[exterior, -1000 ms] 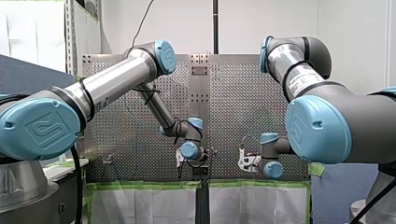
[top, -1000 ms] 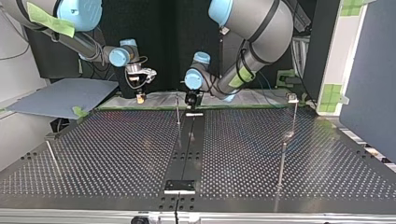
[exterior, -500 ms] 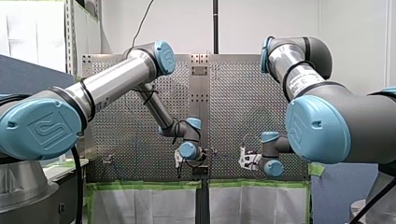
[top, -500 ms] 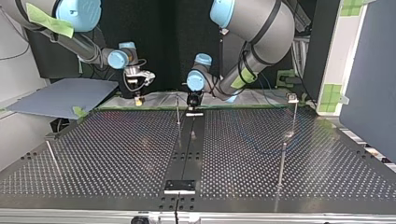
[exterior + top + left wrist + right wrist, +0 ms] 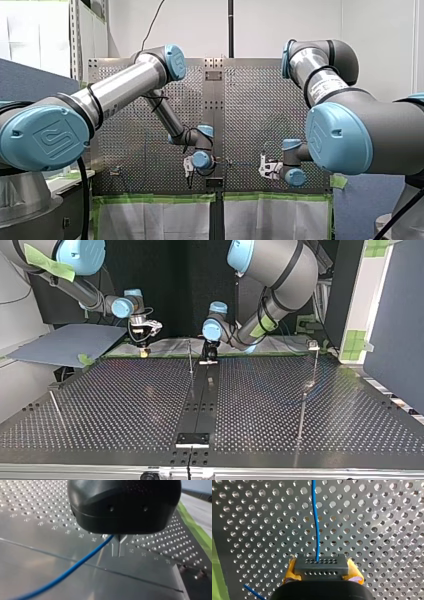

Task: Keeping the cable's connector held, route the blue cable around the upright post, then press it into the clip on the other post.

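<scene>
Over the perforated panel (image 5: 125,405), top view, the blue cable (image 5: 75,565) is too thin to spot. My left gripper (image 5: 119,554) has its black body hiding most of the fingers, which look pinched on the blue cable. My right gripper (image 5: 322,571) clamps the connector (image 5: 321,563), cable running ahead.

My left arm (image 5: 125,85) is reaching in toward the middle, its left gripper (image 5: 209,356) pointing toward the upright panel with the metal fingers (image 5: 119,548) pressing together at their tips. My right arm (image 5: 345,130) is folding back inward, and the right gripper (image 5: 144,351) is also pointing toward the panel, with its yellow pads (image 5: 291,571) clamping a black connector (image 5: 321,566).
</scene>
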Available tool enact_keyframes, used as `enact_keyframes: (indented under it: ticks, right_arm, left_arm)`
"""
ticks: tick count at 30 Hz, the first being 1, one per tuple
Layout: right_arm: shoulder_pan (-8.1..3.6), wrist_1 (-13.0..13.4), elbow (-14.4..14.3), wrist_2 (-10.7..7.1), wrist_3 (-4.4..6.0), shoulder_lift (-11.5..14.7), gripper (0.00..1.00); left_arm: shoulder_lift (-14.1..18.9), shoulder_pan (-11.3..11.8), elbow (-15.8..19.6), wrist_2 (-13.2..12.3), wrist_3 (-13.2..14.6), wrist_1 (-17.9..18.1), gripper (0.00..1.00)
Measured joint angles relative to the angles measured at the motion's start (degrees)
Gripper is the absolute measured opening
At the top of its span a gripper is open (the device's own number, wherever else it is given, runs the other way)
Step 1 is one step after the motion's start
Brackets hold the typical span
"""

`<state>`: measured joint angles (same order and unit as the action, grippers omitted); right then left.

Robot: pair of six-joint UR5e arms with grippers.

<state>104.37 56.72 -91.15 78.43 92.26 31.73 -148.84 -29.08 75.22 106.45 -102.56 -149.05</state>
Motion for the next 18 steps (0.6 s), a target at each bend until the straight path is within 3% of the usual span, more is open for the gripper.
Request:
enact_keyframes:
  ticks: [18]
  right_arm:
    - [-0.63,-2.1,2.8,-0.24,-0.21,0.0,0.00]
  left_arm:
    - [0.0,0.5,-0.1,-1.6,0.4,2.0,0.00]
